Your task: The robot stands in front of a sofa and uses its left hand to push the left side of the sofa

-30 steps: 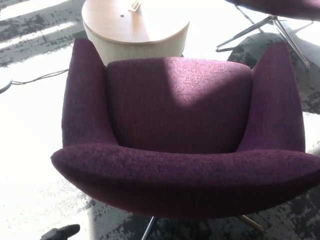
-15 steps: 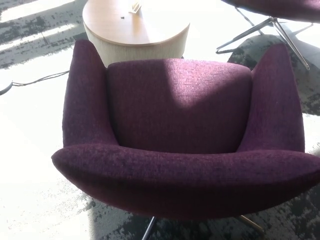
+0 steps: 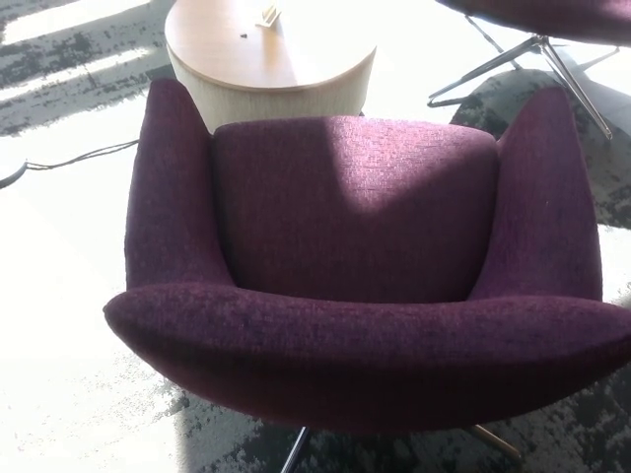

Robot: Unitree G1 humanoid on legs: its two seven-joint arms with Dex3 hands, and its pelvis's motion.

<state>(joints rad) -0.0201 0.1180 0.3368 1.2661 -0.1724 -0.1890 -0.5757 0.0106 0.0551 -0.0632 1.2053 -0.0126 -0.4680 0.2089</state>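
A purple fabric sofa chair (image 3: 355,207) fills the head view, seen from behind and above. Its curved backrest (image 3: 365,345) runs along the lower part of the picture, its left armrest (image 3: 168,187) rises at picture left and its right armrest (image 3: 547,197) at picture right. Thin metal legs (image 3: 294,451) show under the backrest. Neither of my hands shows in the picture.
A round wooden side table (image 3: 266,54) stands just beyond the seat, with a small object (image 3: 267,14) on top. The metal legs of a second purple chair (image 3: 532,44) are at the top right. A dark cable (image 3: 79,155) lies on the sunlit carpet at left.
A dark hand tip seen at the bottom left edge a second ago has dropped out of the picture. The view has shifted very slightly; the sofa stays put.
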